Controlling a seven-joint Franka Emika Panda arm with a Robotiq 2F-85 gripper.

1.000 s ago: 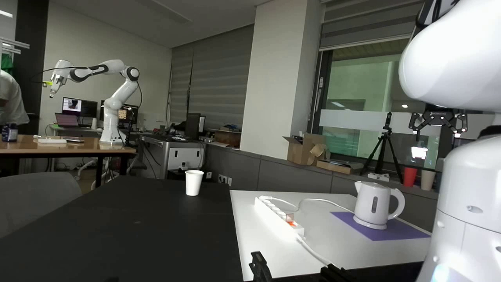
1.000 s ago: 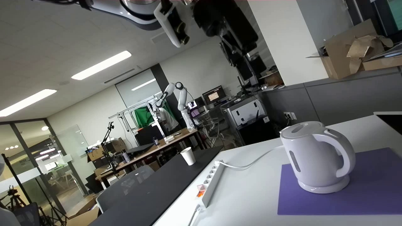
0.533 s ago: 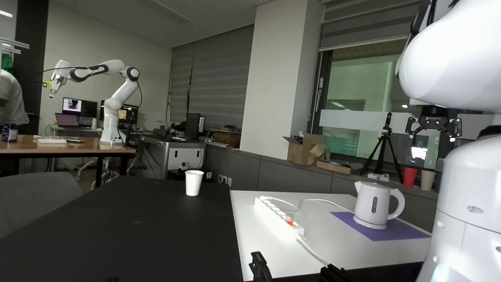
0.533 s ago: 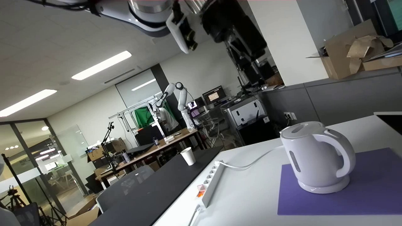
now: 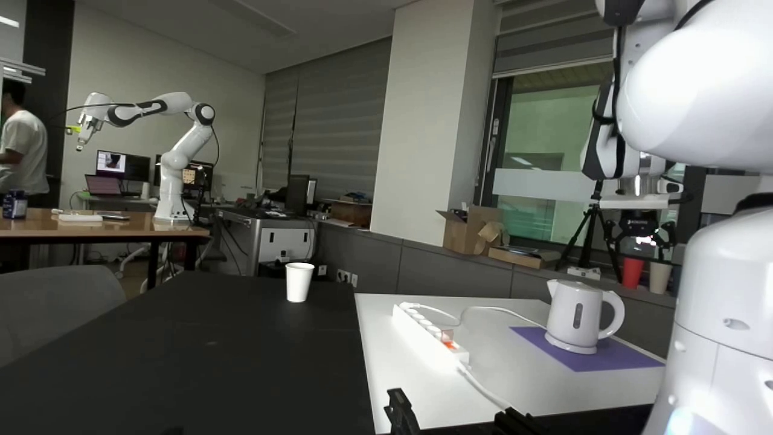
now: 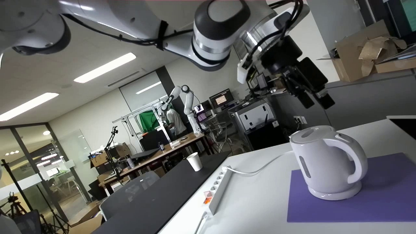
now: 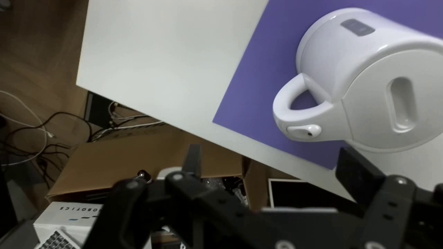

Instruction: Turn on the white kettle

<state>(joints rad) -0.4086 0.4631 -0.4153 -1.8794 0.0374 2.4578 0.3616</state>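
Observation:
The white kettle (image 5: 570, 314) stands upright on a purple mat (image 5: 622, 357), and it also shows in an exterior view (image 6: 325, 165). In the wrist view the kettle (image 7: 372, 107) lies at the upper right, seen from above, with its loop handle and a small switch (image 7: 304, 131) on the handle's top. My gripper (image 6: 316, 102) is above the kettle and apart from it in an exterior view; it also shows in an exterior view (image 5: 640, 249). In the wrist view the gripper (image 7: 269, 157) is open with nothing between its fingers; the handle lies ahead of them.
A white power strip (image 5: 423, 332) with an orange switch lies on the white table (image 5: 501, 368), a cord running toward the kettle. A white cup (image 5: 299, 283) stands on a black table (image 5: 211, 362). The wrist view shows the white table's edge (image 7: 145, 112) and a cardboard box (image 7: 114, 152) below.
The arm has swung and come lower, bringing the gripper down and closer to the kettle. The kettle has not moved. A person in the background has straightened up.

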